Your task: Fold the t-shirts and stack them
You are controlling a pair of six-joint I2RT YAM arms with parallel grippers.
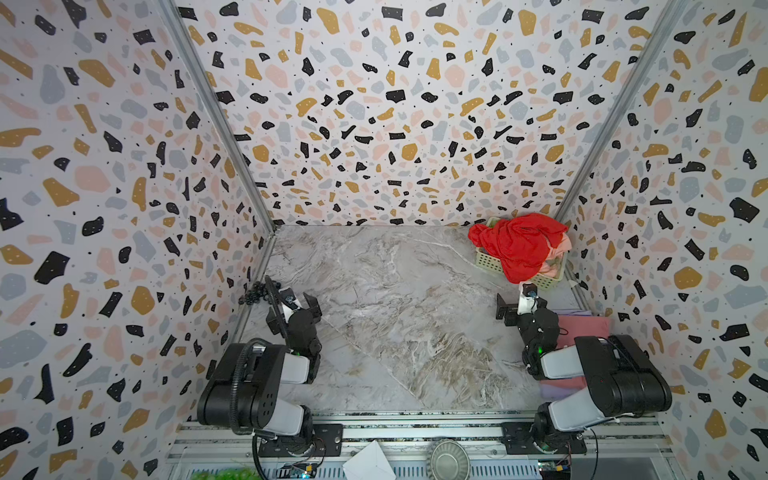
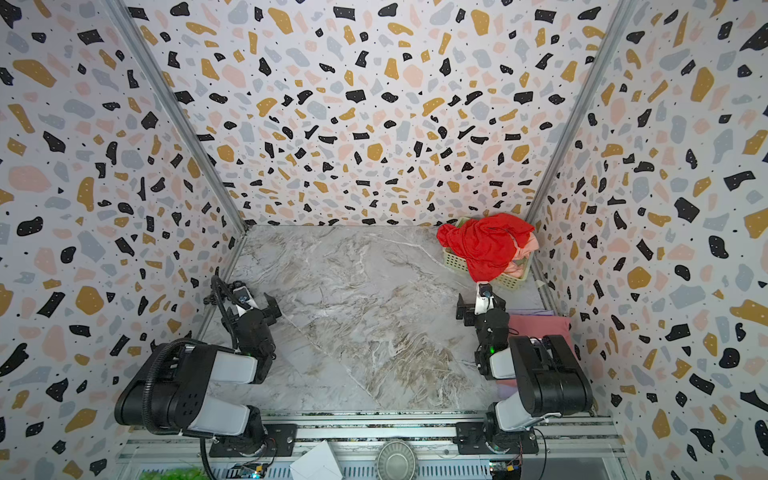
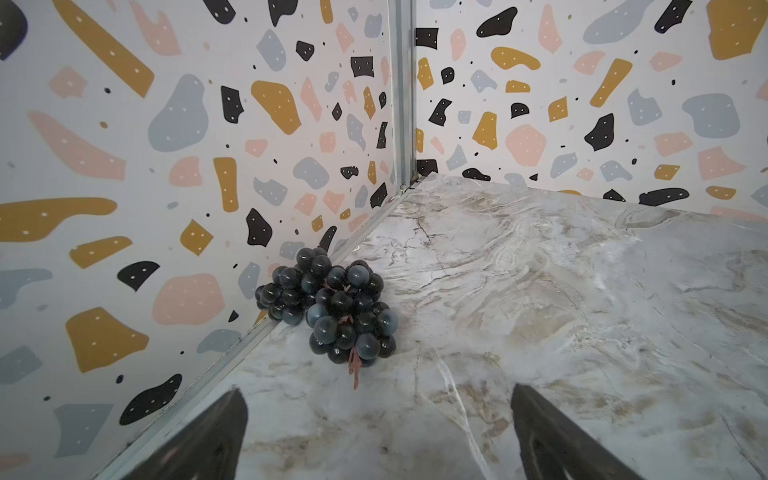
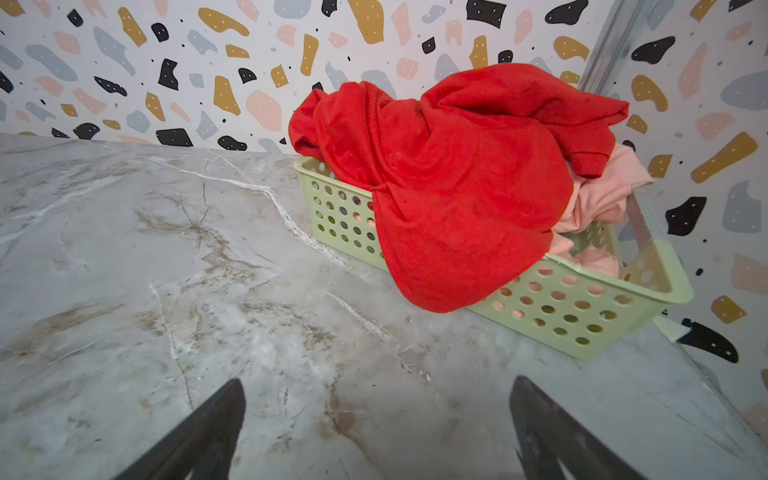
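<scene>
A crumpled bright red t-shirt (image 1: 517,245) (image 4: 457,199) lies draped over the near rim of a pale green basket (image 1: 486,259) (image 4: 561,307) in the back right corner. A peach-orange t-shirt (image 1: 559,249) (image 4: 602,195) is bunched beneath it inside the basket. A folded dusty pink t-shirt (image 1: 582,328) and a lavender one (image 1: 557,390) lie flat under the right arm, partly hidden by it. My right gripper (image 1: 521,297) (image 4: 378,379) stands open and empty, a short way in front of the basket. My left gripper (image 1: 290,296) (image 3: 378,388) is open and empty at the left side.
A bunch of dark grapes (image 1: 253,293) (image 3: 332,307) rests against the left wall, just ahead of the left gripper. Patterned walls close in the marble table (image 1: 395,311) on three sides. A metal dish (image 1: 449,459) and white paper (image 1: 370,461) lie beyond the front rail.
</scene>
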